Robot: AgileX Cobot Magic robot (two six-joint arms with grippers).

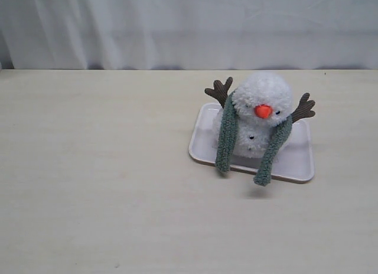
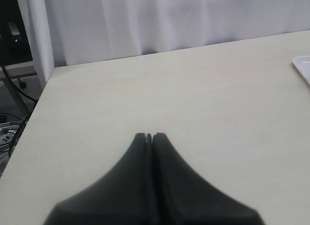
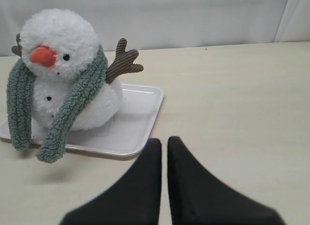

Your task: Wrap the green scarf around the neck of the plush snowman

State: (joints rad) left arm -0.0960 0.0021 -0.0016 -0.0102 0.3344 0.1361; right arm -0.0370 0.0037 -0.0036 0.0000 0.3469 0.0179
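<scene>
A fluffy white plush snowman (image 1: 260,117) with an orange nose, black dot eyes and brown ribbed twig arms (image 1: 220,90) sits on a shallow white rectangular tray (image 1: 298,159), right of centre in the exterior view. The fuzzy grey-green knitted scarf (image 1: 226,138) is draped around the back of the snowman's neck (image 1: 255,124), where head meets body. Both scarf ends hang down the front, one on each side of the nose. The end on the left of the frame reaches the tray's front rim. The end on the right hangs past that rim, with a soft shadow on the table beneath it. The ends are not crossed or tied. Nothing stands between the snowman and either arm.

The left gripper (image 2: 149,136) has its black fingers pressed together over bare table, holding nothing, well apart from the tray, of which only a corner shows in its view. The right gripper (image 3: 163,140) is also closed, with only a hairline between its fingers. It is empty and near the tray's corner, touching nothing.

The pale wood-grain table (image 1: 88,168) is otherwise bare. A white curtain (image 1: 177,26) hangs behind it, and cables lie on the floor (image 2: 7,125) past one table edge.
</scene>
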